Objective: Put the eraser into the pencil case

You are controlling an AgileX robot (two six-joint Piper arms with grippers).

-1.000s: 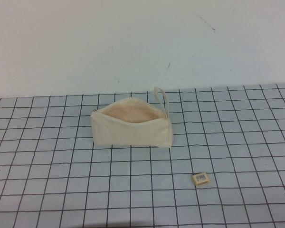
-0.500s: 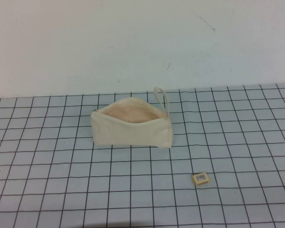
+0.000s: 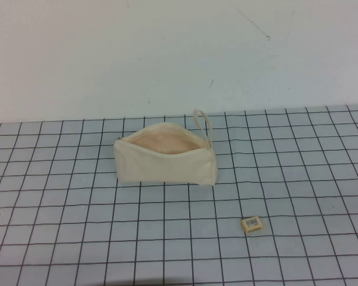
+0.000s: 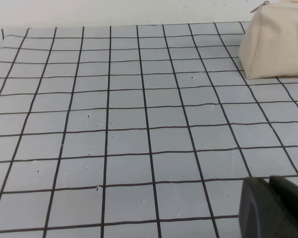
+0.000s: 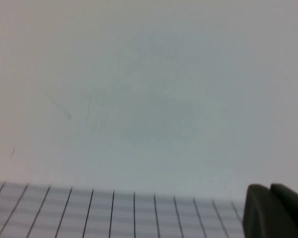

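Note:
The cream-white pencil case (image 3: 165, 162) stands unzipped on the grid mat, its peach lining showing and its loop strap at its right end. One end of it shows in the left wrist view (image 4: 278, 44). The tiny tan eraser (image 3: 252, 223) with a barcode label lies flat on the mat, in front of the pouch and to its right. Neither arm shows in the high view. My left gripper (image 4: 270, 184) is shut and empty, low over the mat, well short of the pouch. My right gripper (image 5: 269, 191) is shut and empty, facing the white wall.
A grey mat with a black grid (image 3: 77, 196) covers the table. A white wall (image 3: 167, 53) rises behind it. Open mat lies all around the pouch and the eraser.

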